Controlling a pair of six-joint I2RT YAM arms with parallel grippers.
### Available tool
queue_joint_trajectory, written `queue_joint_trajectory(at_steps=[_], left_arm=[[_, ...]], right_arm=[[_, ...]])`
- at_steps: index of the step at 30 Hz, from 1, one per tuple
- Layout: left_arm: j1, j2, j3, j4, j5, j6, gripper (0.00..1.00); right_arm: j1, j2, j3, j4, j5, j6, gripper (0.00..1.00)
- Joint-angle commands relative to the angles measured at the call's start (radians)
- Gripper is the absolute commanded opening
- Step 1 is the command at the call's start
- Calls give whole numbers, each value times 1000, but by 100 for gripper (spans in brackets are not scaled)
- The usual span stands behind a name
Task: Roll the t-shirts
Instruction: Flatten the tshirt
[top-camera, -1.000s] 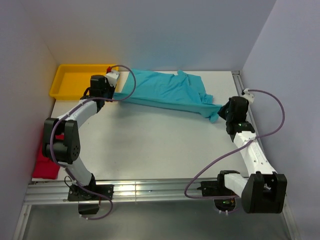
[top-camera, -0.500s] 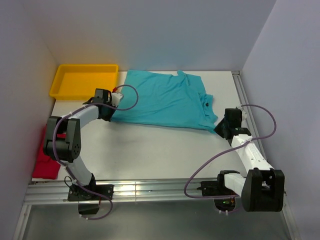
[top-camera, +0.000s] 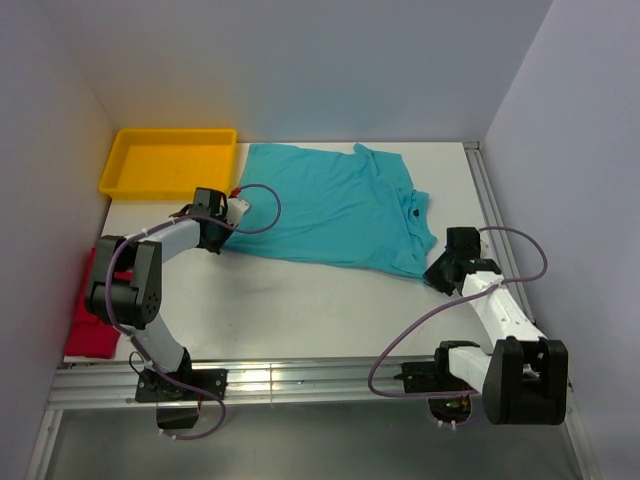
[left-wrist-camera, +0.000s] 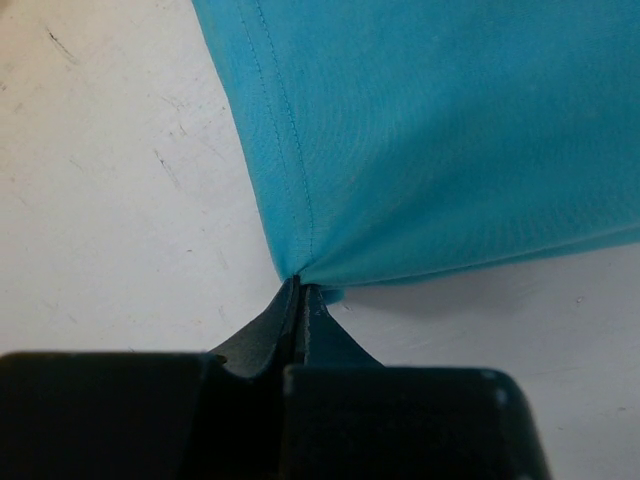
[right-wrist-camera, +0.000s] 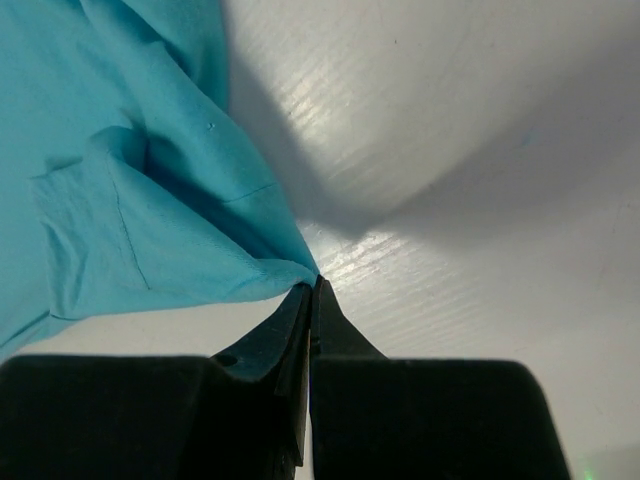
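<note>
Left tool (left-wrist-camera: 300, 292) and right tool (right-wrist-camera: 313, 285) each clamped on a bare corner tip of the soft teal fabric t-shirt (top-camera: 330, 205); a hard tug could slip either pinch.

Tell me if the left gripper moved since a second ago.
Yes. The left gripper, pinching a corner of the teal fabric t-shirt, pulled toward the arm bases, away from the yellow plastic tray.

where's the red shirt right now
In the top view, the red shirt lies at the far left, partly behind the left arm, nearer the arm bases than the yellow tray.
</note>
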Motion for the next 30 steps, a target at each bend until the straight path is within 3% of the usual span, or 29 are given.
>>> queue_joint_trajectory(at_steps=[1,5,10,21,30], left_arm=[[5,-3,-42,-84,-51,30,0],[5,1,-42,-95,-54,33,0],[5,-17,-58,-115,-60,55,0],[8,-5,-43,-167,-63,75,0],[30,-2,-28,-208,-68,96,0]], right_arm=[[-11,-13,-14,-41,-33,16,0],[-11,29,-10,-41,-27,4,0],[-14,-57,-44,-82,19,67,0],[-6,-2,-120,-88,-114,36,0],[4,9,-104,-103,-90,51,0]])
